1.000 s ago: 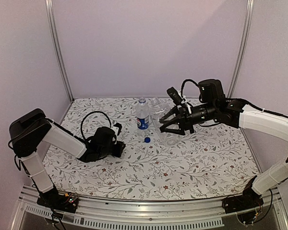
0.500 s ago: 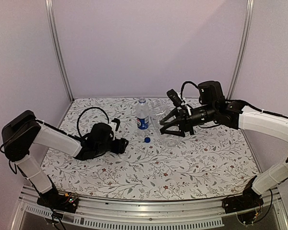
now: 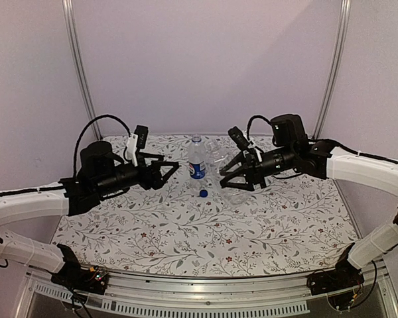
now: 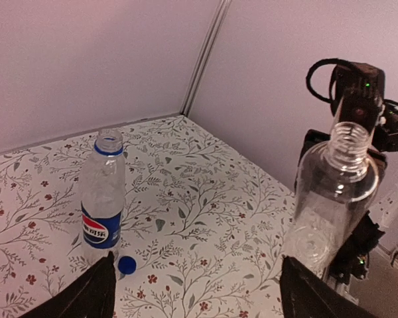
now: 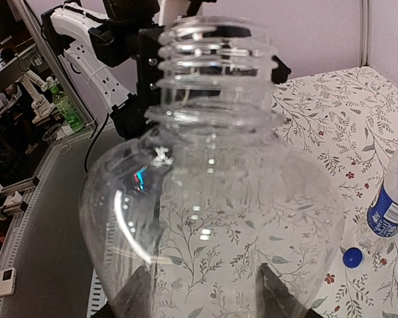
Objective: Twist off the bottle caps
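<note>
The taller bottle [image 3: 196, 159] with the blue-and-white label stands upright at the back middle of the table, its neck open [image 4: 109, 140]. A blue cap [image 3: 203, 194] lies on the cloth just in front of it, also seen from the left wrist [image 4: 127, 265] and the right wrist [image 5: 352, 257]. My right gripper [image 3: 229, 177] is shut on the shorter clear bottle [image 5: 212, 199], which is uncapped and leans slightly. My left gripper [image 3: 170, 169] hangs open above the cloth, left of the labelled bottle, with nothing between its fingers [image 4: 93, 295].
A floral cloth [image 3: 205, 232] covers the table. Plain walls close it in on three sides, with metal posts at the back left [image 3: 79, 73] and back right [image 3: 331, 73]. The two arms face each other across the bottles.
My left arm has risen off the cloth and swung toward the bottles, and its gripper has opened. The right arm with the clear bottle has barely moved.
</note>
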Controlling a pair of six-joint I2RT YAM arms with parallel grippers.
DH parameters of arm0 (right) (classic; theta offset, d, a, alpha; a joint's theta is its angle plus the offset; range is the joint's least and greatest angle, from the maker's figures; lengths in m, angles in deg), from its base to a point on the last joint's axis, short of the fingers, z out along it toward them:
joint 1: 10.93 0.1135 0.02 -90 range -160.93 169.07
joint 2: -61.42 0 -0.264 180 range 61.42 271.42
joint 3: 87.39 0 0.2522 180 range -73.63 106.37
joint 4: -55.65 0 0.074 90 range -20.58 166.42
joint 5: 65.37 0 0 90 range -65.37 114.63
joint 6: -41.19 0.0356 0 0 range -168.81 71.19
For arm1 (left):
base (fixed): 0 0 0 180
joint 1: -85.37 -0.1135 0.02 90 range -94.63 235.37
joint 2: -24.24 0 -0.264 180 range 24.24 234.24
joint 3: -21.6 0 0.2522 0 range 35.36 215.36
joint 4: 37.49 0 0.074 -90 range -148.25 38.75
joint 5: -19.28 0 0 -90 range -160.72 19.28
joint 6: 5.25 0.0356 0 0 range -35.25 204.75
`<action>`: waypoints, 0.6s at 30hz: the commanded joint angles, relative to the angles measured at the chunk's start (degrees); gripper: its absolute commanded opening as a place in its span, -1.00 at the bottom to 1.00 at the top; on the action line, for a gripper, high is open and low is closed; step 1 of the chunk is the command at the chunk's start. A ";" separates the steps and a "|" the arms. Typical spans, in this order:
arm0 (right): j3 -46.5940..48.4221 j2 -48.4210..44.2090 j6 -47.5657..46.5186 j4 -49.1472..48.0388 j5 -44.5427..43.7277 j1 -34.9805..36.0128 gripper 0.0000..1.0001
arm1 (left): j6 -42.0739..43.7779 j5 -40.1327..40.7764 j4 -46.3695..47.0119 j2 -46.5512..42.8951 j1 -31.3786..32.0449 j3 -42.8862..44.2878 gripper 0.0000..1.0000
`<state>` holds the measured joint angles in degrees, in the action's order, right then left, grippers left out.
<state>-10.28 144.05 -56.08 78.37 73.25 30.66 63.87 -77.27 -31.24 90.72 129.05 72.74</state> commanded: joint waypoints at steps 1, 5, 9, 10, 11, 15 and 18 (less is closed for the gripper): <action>0.77 1.59 0.07 -1.14 1.48 0.95 0.01 | -1.95 -13.87 -0.70 -2.97 -0.38 4.74 0.69; 2.00 3.30 -0.03 -1.27 2.00 2.42 0.03 | -4.33 -19.45 -2.08 -1.60 -0.35 9.47 0.70; 3.23 5.06 -0.20 -1.19 2.52 3.86 0.06 | -6.35 -23.67 -1.44 0.84 -0.26 12.93 0.71; 3.55 5.52 -0.27 -1.14 2.61 4.12 0.06 | -6.65 -24.49 -1.50 1.49 -0.22 13.83 0.71; 3.86 5.74 -0.29 -1.13 2.66 4.26 0.07 | -6.85 -25.13 -1.67 2.27 -0.18 14.52 0.71; 4.85 6.40 -0.29 -0.96 3.28 4.72 0.07 | -6.94 -26.56 -2.18 4.63 0.20 16.61 0.71; 5.10 6.51 -0.20 -0.87 3.52 4.90 0.07 | -6.72 -27.33 -2.20 6.16 0.57 17.16 0.71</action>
<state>-7.26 150.04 -56.13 78.39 75.09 35.16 57.64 -101.68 -32.51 95.20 129.12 88.22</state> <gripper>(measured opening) 0.533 0.856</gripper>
